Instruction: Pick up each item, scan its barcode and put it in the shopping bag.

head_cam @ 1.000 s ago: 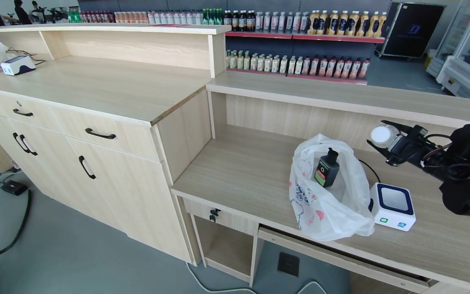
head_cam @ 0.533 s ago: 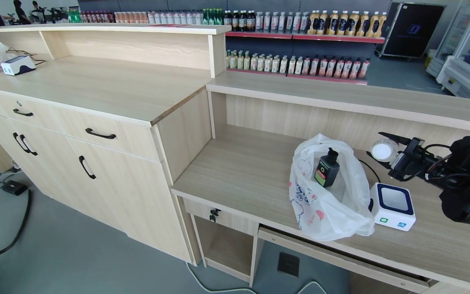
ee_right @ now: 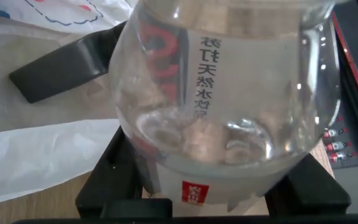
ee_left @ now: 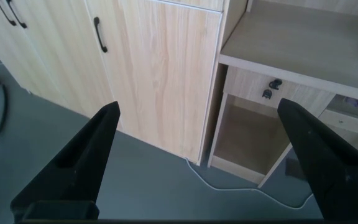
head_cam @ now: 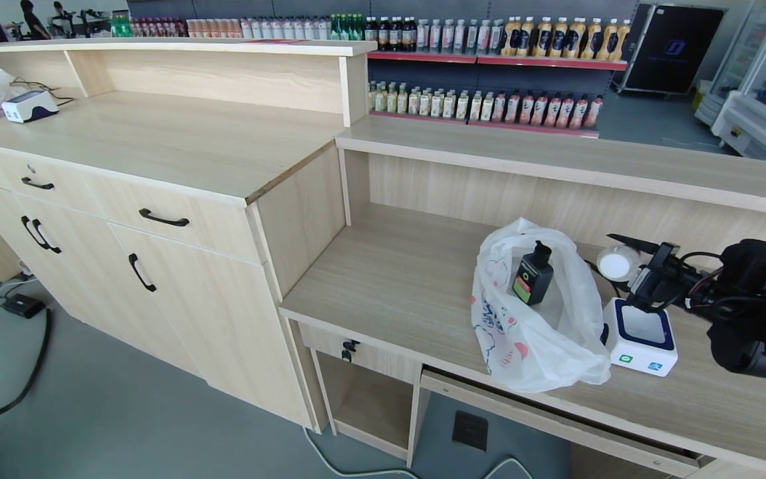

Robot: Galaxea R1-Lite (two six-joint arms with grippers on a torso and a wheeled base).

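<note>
Fingers (head_cam: 632,241) of the right gripper (head_cam: 612,254) are clenched on a clear plastic bottle with a white cap (head_cam: 617,266). They pinch its body from both sides, and it lies sideways with the cap turned toward the head camera. The bottle hangs close above the far side of a white square scanner with a dark blue-framed window (head_cam: 639,336), which sits just beside the bag. The left gripper (ee_left: 197,165) has its fingers spread wide and holds nothing, hanging over the grey floor (ee_left: 135,186) before the light wooden cabinet doors (ee_left: 160,68).

Bag and scanner rest on the low light wooden desk (head_cam: 396,279). A dark bottle with a black pump top and green-and-red label (head_cam: 532,276) stands upright inside the bag. Behind the counter, two red shelf rows (head_cam: 489,60) carry drink bottles.

At the desk there are two bottles, one bag and one scanner. A second white scanner (head_cam: 29,105) lies on the far upper counter.
</note>
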